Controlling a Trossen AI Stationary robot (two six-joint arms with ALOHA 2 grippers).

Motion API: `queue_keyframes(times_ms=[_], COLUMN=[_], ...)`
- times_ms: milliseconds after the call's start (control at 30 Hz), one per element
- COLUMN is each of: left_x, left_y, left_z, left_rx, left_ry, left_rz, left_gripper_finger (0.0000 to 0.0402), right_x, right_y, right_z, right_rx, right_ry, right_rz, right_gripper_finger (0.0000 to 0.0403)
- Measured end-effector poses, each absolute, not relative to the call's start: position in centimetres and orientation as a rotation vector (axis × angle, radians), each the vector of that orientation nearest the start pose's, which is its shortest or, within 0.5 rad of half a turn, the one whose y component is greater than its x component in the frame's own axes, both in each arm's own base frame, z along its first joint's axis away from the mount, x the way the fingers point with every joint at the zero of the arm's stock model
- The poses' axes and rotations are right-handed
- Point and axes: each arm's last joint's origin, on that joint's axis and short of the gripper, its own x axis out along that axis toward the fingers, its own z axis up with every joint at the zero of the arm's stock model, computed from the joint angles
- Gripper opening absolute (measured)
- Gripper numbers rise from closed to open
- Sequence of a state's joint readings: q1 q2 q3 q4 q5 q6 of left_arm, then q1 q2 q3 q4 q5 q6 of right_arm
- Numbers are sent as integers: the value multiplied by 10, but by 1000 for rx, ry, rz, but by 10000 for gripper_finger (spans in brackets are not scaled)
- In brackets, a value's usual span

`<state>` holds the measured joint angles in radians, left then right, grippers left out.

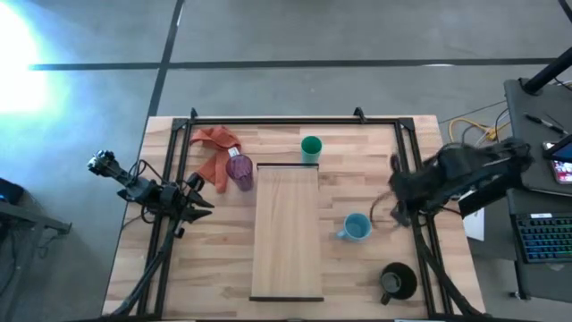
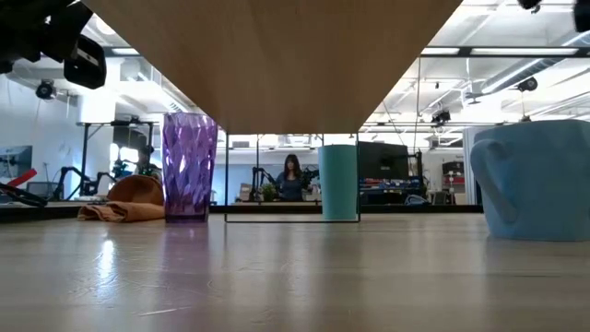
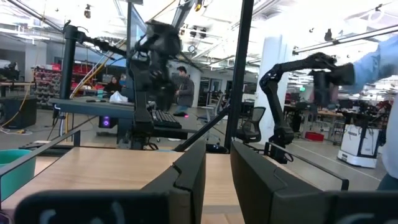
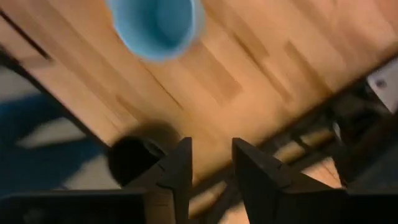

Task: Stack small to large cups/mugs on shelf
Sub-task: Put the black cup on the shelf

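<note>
The pale wooden shelf (image 1: 286, 233) lies lengthwise in the table's middle; the low view looks under it (image 2: 277, 55). The purple cup (image 1: 239, 170) stands at its far left corner beside an orange cloth (image 1: 214, 148). The green cup (image 1: 311, 148) stands at its far end. The light blue mug (image 1: 356, 227) stands right of the shelf and the black mug (image 1: 398, 280) near the right front corner. My right gripper (image 1: 398, 204) hovers right of the blue mug (image 4: 155, 25), fingers a little apart and empty. My left gripper (image 1: 204, 199) waits at the left, fingers a little apart and empty.
A black frame (image 1: 295, 119) runs round the table's far, left and right sides. A desk with a keyboard (image 1: 545, 237) stands off the right edge. People show in the room behind the table (image 2: 293, 175), and a sleeve (image 3: 379, 62) shows in the left wrist view.
</note>
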<state>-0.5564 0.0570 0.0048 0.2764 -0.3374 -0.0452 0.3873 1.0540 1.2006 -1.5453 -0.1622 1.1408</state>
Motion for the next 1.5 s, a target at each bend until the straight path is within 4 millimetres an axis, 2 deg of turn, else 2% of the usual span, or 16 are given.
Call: queue_keyframes(times_ms=[100,200,400,500,633,767,1000,1133,1267,1500], left_x=[87,87,87,87,87,87,87,87,87,87], left_y=[-43,-43,-43,-43,-43,-43,-43,-43,-43,-43], left_z=[187,187,187,187,187,187,187,187,187,187], left_rx=[-141,-141,-141,-141,-141,-141,-141,-141,-141,-141], left_ry=[-197,-195,-196,-196,-196,-196,-196,-195,-195,-195], left_rz=[-223,-223,-223,-223,-223,-223,-223,-223,-223,-223], left_gripper_finger=[61,61,61,61,61,61,61,61,61,61], right_x=[125,119,103,102,105,107,99,98,98,96], right_y=[84,115,168,182,189,194,195,191,193,190], right_z=[331,328,306,292,270,252,237,224,210,197], right_rx=[666,616,691,701,656,705,757,742,764,753], right_ry=[1548,1521,1437,1385,1371,1389,1406,1404,1416,1432], right_rz=[-390,-411,-512,-568,-622,-588,-614,-640,-587,-582], right_gripper_finger=[118,118,119,119,128,156,211,216,216,216])
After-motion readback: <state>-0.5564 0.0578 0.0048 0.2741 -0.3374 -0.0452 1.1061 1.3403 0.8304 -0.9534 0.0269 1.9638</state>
